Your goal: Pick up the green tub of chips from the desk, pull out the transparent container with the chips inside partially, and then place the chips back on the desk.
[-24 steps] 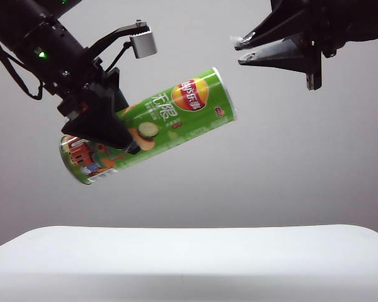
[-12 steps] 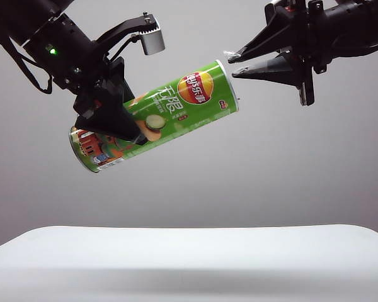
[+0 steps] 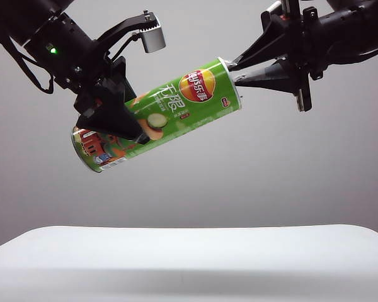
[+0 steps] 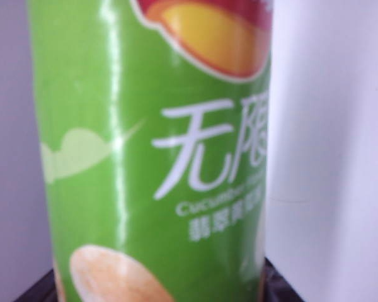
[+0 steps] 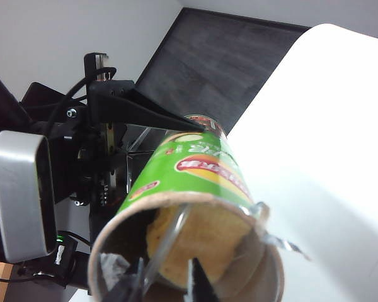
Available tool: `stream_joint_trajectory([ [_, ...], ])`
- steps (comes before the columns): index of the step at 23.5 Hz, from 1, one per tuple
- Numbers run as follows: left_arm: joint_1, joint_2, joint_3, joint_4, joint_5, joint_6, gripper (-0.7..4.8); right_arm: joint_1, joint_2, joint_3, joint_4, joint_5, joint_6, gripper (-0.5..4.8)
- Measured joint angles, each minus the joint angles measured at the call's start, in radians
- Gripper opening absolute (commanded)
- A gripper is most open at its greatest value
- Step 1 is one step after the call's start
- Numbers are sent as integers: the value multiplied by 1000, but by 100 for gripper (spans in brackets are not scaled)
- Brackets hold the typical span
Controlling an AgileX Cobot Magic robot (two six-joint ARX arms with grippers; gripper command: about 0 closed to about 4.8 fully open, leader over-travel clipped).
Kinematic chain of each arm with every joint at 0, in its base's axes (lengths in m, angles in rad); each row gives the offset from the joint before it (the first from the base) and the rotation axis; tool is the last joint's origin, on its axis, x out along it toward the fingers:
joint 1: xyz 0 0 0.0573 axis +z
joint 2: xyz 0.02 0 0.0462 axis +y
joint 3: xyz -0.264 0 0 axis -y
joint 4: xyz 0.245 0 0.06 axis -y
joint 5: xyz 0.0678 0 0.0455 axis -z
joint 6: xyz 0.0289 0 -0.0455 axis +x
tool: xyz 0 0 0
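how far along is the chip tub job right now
Done: the left gripper holds the tub tilted in the air above the desk. In hand: the right gripper is at the tub's open mouth, fingertips on the edge of the clear tray. Left: pull the tray partway out, then set the tub down.

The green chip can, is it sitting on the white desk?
No, the green tub of chips hangs tilted in the left gripper, well above the desk.

1 green tub of chips (image 3: pixel 157 113), 1 transparent container (image 5: pixel 176 242), 1 desk (image 3: pixel 189 261), 2 grippers.
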Motion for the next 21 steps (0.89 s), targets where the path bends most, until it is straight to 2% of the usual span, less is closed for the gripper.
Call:
stream_joint_trajectory([
  [10,0,0,0,15,38,0,329,4,26,0,121,-2,113,95],
  [14,0,0,0,34,40,-4,294,7,26,0,124,-5,120,108],
  [17,0,0,0,38,42,-6,293,17,26,0,124,-11,120,122],
  [21,0,0,-1,34,42,-16,293,34,26,0,124,-11,122,33],
])
